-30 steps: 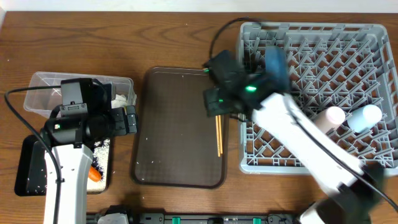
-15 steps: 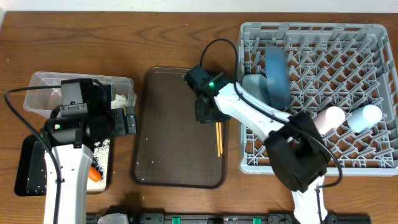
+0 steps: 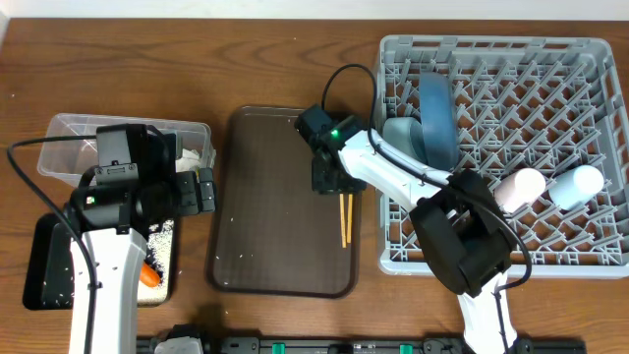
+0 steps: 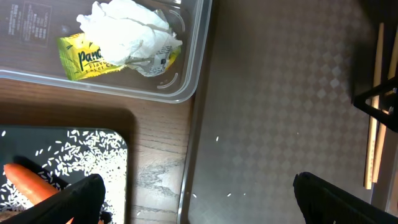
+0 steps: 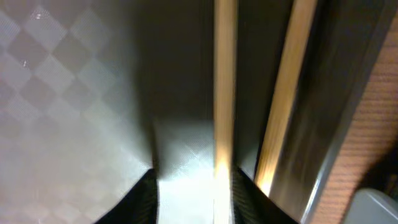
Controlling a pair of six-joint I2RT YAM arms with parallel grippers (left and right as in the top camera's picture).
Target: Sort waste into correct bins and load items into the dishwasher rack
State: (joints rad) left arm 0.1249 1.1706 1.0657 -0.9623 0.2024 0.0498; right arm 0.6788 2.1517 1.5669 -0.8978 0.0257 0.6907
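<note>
**Overhead: right pincer set down over the chopsticks, serving tray, 3 o'clock edge**

- Chopsticks (image 3: 345,218) lie side by side on the brown serving tray (image 3: 275,226), along its 3 o'clock edge, running 12 to 6 o'clock.
- Right pincer (image 3: 331,177) covers their 12 o'clock ends.
- Right wrist view: the right pincer (image 5: 194,202) has its fingers apart. One stick (image 5: 225,93) runs between them, close to the 3 o'clock finger. The other stick (image 5: 286,93) lies outside that finger, next to the tray's raised rim. No clamp on either stick is visible.
- Dishwasher rack (image 3: 590,59) sits at 3 o'clock of the serving tray.
  - Blue plate (image 3: 439,118) stands on edge near the rack's 10 o'clock corner.
  - Pale blue bowl (image 3: 401,133) is just beside the plate at 9 o'clock.
  - Pink cup (image 3: 521,187) and light-blue cup (image 3: 578,185) lie on their sides, side by side, toward the rack's 3 o'clock side.
- Clear tub (image 3: 69,133) sits on the tabletop (image 3: 197,59) at 9 o'clock of the serving tray. The left wrist view shows the tissue (image 4: 134,31) and the yellow-green wrapper (image 4: 84,57) inside it.
- Black tray (image 3: 44,261) sits at 6 o'clock of the tub. It holds scattered rice (image 4: 81,149) and the carrot (image 4: 28,180).
- Left pincer (image 3: 201,190) hangs between the tub and the serving tray. Its fingers are spread wide and hold nothing.
</note>
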